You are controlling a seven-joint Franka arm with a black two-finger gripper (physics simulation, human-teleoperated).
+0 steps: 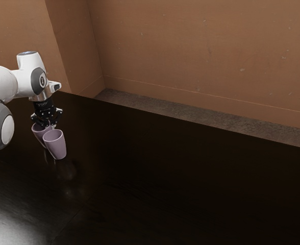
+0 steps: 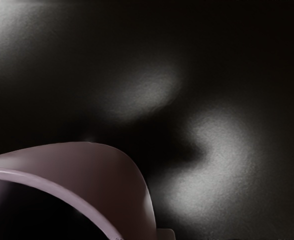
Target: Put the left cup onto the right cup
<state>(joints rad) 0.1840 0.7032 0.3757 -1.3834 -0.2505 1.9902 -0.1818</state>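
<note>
Two lilac cups stand close together at the exterior view's left, on the dark glossy table [image 1: 170,173]. The rear cup [image 1: 38,131] is partly hidden behind the front cup [image 1: 56,144]. My black gripper [image 1: 47,124] points straight down over them, its fingers close together at the rear cup's rim, where the two cups meet. In the wrist view a lilac cup rim [image 2: 87,175] curves large right under my hand, with the table's bright reflections beyond it.
The table stretches far toward the exterior view's right and front. Brown walls and a grey floor strip [image 1: 206,115] lie behind the table's far edge. My white arm [image 1: 7,87] enters at the left edge.
</note>
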